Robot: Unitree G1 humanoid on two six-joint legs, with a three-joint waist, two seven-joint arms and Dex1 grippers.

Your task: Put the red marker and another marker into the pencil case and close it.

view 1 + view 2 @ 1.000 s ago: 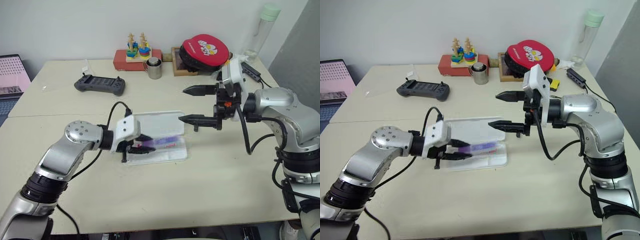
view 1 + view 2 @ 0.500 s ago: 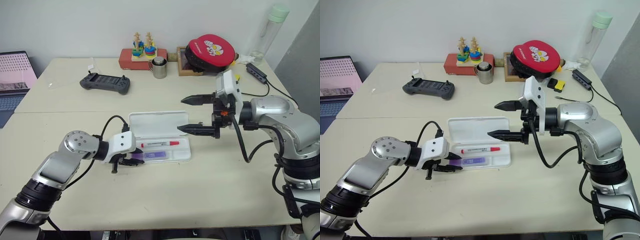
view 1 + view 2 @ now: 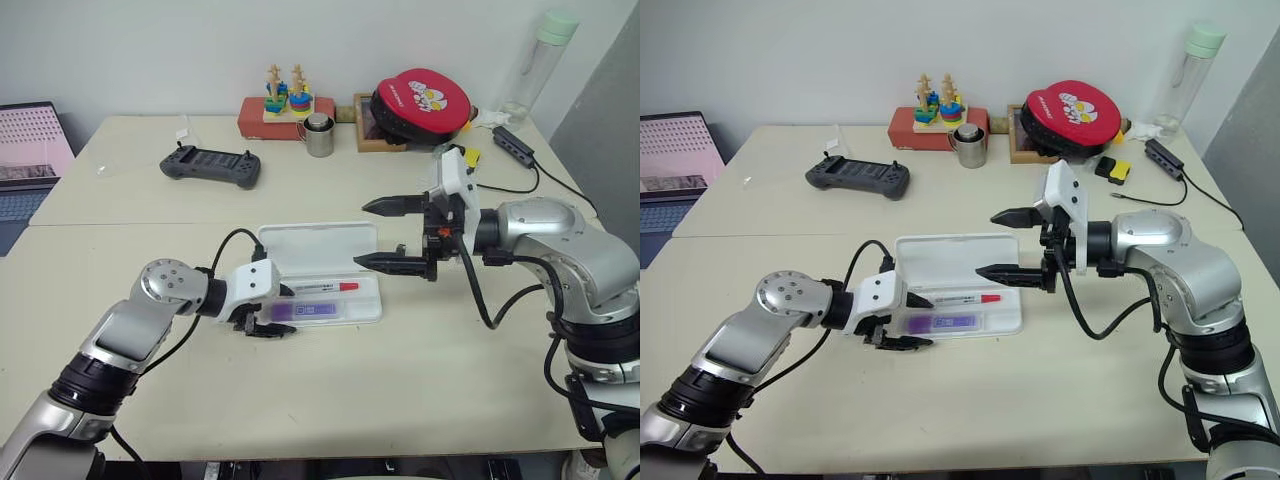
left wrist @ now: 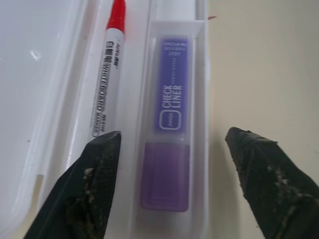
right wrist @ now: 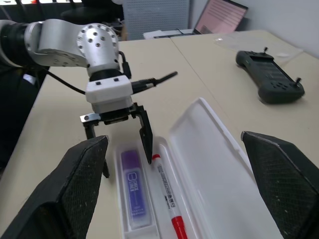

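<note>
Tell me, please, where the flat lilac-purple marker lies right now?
The flat lilac-purple marker lies in the open white plastic pencil case's front compartment, beside the slim red-capped marker.

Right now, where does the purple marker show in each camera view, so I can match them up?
Left eye view: purple marker in the front slot of the pencil case, beside the open left gripper.
Right eye view: same slot.
Left wrist view: centre, between the fingers.
Right wrist view: low, left of centre.
Shared landmark: the red marker lying parallel beside it in the next slot.
</note>
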